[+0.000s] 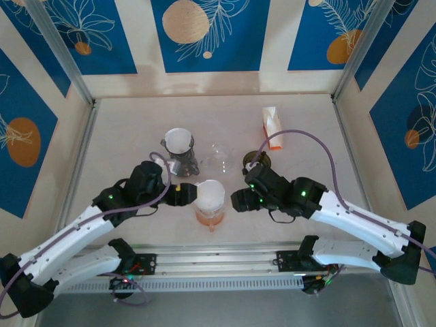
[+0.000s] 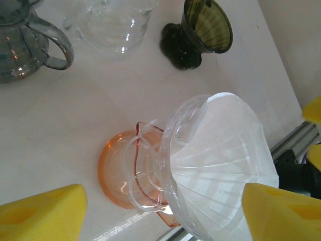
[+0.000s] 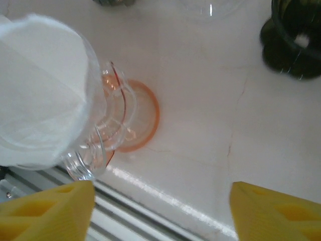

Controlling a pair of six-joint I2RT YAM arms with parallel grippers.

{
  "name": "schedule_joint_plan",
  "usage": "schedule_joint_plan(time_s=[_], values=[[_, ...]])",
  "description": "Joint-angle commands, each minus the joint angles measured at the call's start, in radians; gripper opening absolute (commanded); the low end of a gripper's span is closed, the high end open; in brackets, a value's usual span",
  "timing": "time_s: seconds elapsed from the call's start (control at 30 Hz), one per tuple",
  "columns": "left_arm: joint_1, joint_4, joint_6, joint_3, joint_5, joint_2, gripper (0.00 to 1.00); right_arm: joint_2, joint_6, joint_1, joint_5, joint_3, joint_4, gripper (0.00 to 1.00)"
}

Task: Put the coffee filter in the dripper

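Between left end effector [image 1: 187, 195] and right end effector [image 1: 235, 200], both open, empty, the dripper [image 2: 173, 150] holds a white filter [image 2: 225, 145].

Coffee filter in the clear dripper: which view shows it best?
Left wrist: the filter sits large and sharp inside the clear dripper. Right wrist shows it blurred, cut at the left edge; top external shows it small, from above.

A filter [image 1: 210, 192] is seated in a dripper [image 1: 209, 206], which is set on a carafe [image 2: 113, 173] at the near middle of the table [image 1: 129, 122]. From it, a jug [image 1: 180, 162] is found at 11 o'clock, a pitcher [image 1: 219, 157] at 12, a funnel [image 1: 259, 161] at 2, and a packet [image 1: 271, 126] farther off at 1. The dripper is flanked by the left gripper [image 1: 185, 196] at 9 and the right gripper [image 1: 236, 201] at 3.
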Motion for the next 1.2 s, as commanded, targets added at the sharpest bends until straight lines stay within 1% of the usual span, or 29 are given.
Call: schedule_joint_plan(time_s=[0.0,0.1,0.13,0.2,0.3,0.37,0.47,0.5,0.63,0.7,0.77,0.87,0.93,1.0,1.17], values=[[0.038,-0.086,-0.021,0.008,-0.049,-0.066,0.72,-0.03,0.079,-0.022,-0.136,-0.104,0.016,0.61],[0.085,-0.136,-0.045,-0.021,-0.043,-0.133,0.54,-0.039,0.1,-0.052,-0.254,-0.197,0.099,0.51],[0.102,-0.141,-0.055,-0.041,-0.019,-0.144,0.5,-0.037,0.105,-0.063,-0.289,-0.224,0.131,0.48],[0.131,-0.132,-0.077,-0.095,0.048,-0.14,0.44,-0.027,0.112,-0.095,-0.365,-0.274,0.197,0.44],[0.145,-0.054,-0.125,-0.199,0.126,-0.125,0.36,0.001,0.121,-0.157,-0.477,-0.335,0.308,0.37],[0.146,0.028,-0.164,-0.265,0.167,-0.115,0.27,0.028,0.127,-0.179,-0.525,-0.357,0.369,0.32],[0.146,0.115,-0.203,-0.328,0.204,-0.091,0.13,0.084,0.135,-0.167,-0.547,-0.355,0.42,0.29],[0.147,0.138,-0.213,-0.349,0.213,-0.082,0.11,0.102,0.147,-0.16,-0.542,-0.359,0.435,0.29],[0.148,0.284,-0.266,-0.43,0.258,-0.017,0.08,0.162,0.205,-0.16,-0.549,-0.399,0.525,0.25],[0.148,0.357,-0.29,-0.446,0.282,0.017,0.04,0.187,0.227,-0.157,-0.558,-0.408,0.58,0.24],[0.149,0.395,-0.295,-0.448,0.281,0.038,0.0,0.218,0.248,-0.151,-0.571,-0.407,0.632,0.23],[0.15,0.45,-0.315,-0.464,0.281,0.069,0.0,0.28,0.27,-0.135,-0.549,-0.385,0.655,0.22],[0.151,0.51,-0.351,-0.485,0.3,0.102,0.0,0.32,0.295,-0.129,-0.538,-0.373,0.657,0.22],[0.156,0.578,-0.392,-0.507,0.317,0.126,0.0,0.346,0.309,-0.129,-0.533,-0.365,0.664,0.22],[0.16,0.681,-0.465,-0.531,0.343,0.19,0.0,0.373,0.32,-0.128,-0.518,-0.332,0.665,0.22]])
